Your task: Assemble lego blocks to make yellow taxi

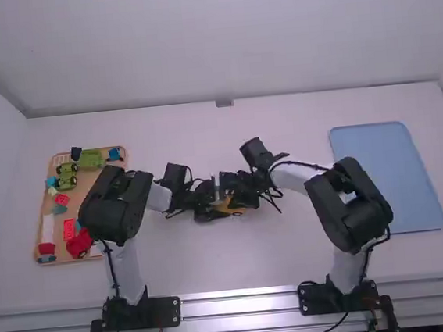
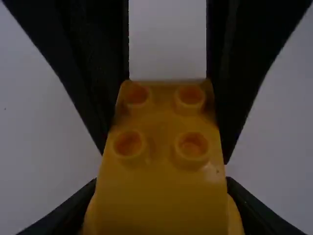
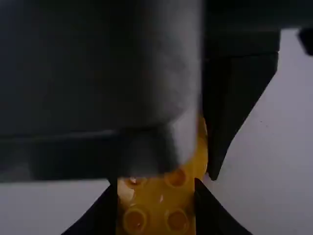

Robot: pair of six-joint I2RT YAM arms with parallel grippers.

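In the high view my left gripper [image 1: 208, 208] and my right gripper [image 1: 240, 194] meet low over the middle of the table, with yellow blocks [image 1: 229, 206] between them. The left wrist view has a yellow body [image 2: 161, 186] with round studs, and my left gripper [image 2: 160, 208] is shut on its near, wider part. Two dark fingers of the other gripper flank its far end. In the right wrist view my right gripper [image 3: 156, 210] is shut on the studded yellow body [image 3: 159, 200]. The left gripper's housing covers much of it there, so whether it is one block or several joined is unclear.
At the far left stands a wooden tray [image 1: 88, 153] holding green, red and blue toy pieces, partly under the left arm. A blue tray [image 1: 387, 177] lies on the right side. White table surface [image 1: 231, 263] lies in front of the grippers.
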